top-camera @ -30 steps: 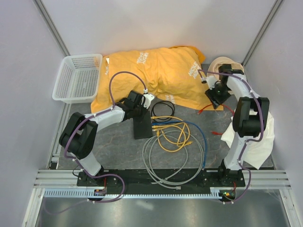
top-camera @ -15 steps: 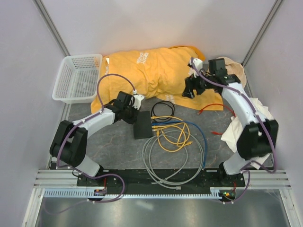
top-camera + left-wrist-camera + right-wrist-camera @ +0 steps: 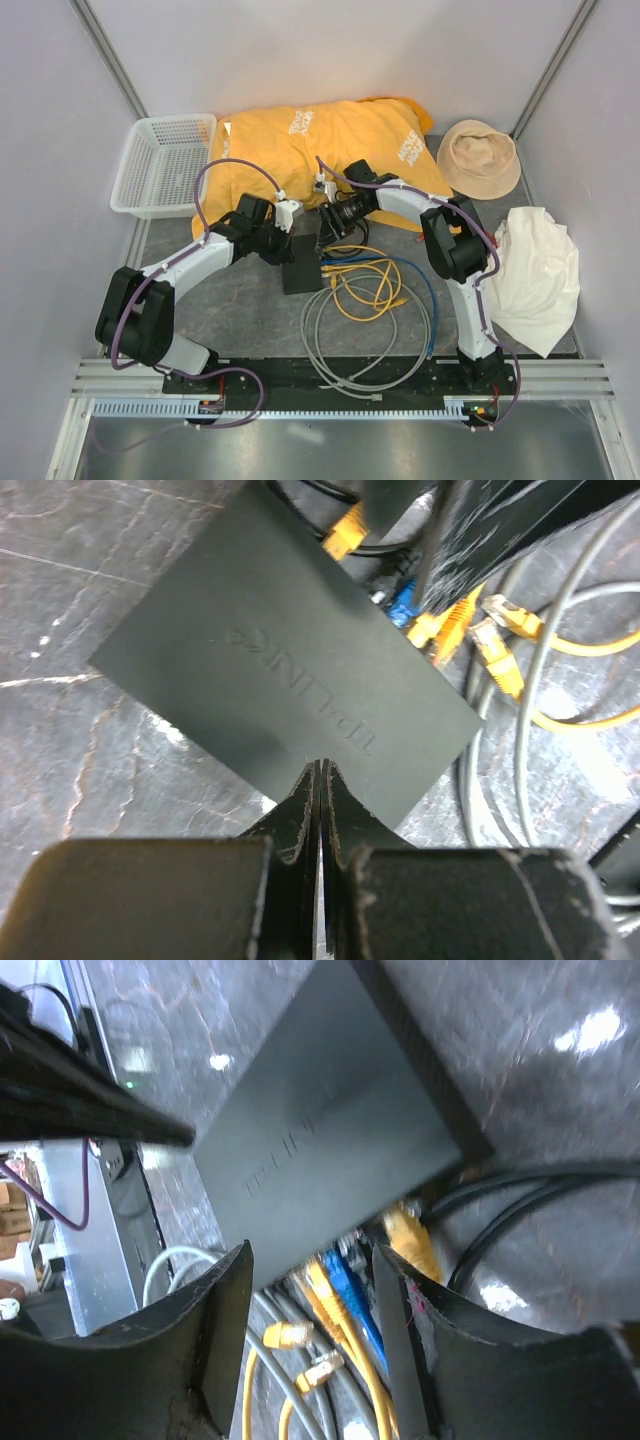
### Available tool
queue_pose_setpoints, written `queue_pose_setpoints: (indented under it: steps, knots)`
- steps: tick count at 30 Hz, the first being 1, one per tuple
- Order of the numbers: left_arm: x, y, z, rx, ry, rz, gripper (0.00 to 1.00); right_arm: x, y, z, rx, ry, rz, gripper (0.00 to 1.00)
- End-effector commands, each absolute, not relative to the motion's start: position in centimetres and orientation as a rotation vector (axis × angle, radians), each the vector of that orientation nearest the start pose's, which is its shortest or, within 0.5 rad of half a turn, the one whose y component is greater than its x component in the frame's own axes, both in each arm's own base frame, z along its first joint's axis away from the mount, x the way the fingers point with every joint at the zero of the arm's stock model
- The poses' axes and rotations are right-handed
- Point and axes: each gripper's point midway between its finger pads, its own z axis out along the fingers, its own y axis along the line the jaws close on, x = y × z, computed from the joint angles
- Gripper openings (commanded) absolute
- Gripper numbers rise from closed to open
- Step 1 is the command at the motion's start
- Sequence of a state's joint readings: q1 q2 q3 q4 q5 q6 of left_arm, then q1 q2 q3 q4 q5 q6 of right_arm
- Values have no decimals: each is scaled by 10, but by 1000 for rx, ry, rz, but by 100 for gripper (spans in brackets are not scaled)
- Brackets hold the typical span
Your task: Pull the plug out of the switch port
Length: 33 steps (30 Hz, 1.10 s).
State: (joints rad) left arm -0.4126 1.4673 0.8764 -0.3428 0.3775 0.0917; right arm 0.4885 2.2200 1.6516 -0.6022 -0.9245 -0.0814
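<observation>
switch (image 3: 320,1150) beneath right gripper (image 3: 312,1260)

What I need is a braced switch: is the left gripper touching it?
Cannot tell. Left wrist view: the shut left gripper overlaps the edge of the switch; no gap or contact shows.

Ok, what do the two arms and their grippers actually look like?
The left arm and right arm have white links, black joints and a looping purple cable. The left gripper has black fingers tapering to points; the right gripper has broad black ones.
</observation>
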Motion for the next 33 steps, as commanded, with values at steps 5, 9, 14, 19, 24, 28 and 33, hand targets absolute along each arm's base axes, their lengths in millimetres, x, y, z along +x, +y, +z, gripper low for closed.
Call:
queue_pose_setpoints:
  steps: [5,9,14,19,24,28,33]
  knots:
    - [280,-204,76,870,2332,-700,2,364,354,66,-980,2335,1422,56]
    - [277,-203,74,867,2341,-704,2,368,359,63,-990,2332,1402,53]
    - [277,-203,66,875,2360,-698,2,365,349,42,-1002,2390,1322,47]
    - [294,-195,44,834,2426,-579,2,358,343,35,-1010,2418,1311,45]
    - [297,-196,38,817,2451,-576,2,357,339,27,-1025,2440,1275,45]
    - [294,-194,35,819,2452,-576,1,354,333,17,-1049,2466,1243,45]
    - [293,-194,34,819,2453,-576,1,348,329,10,-1062,2491,1236,43]
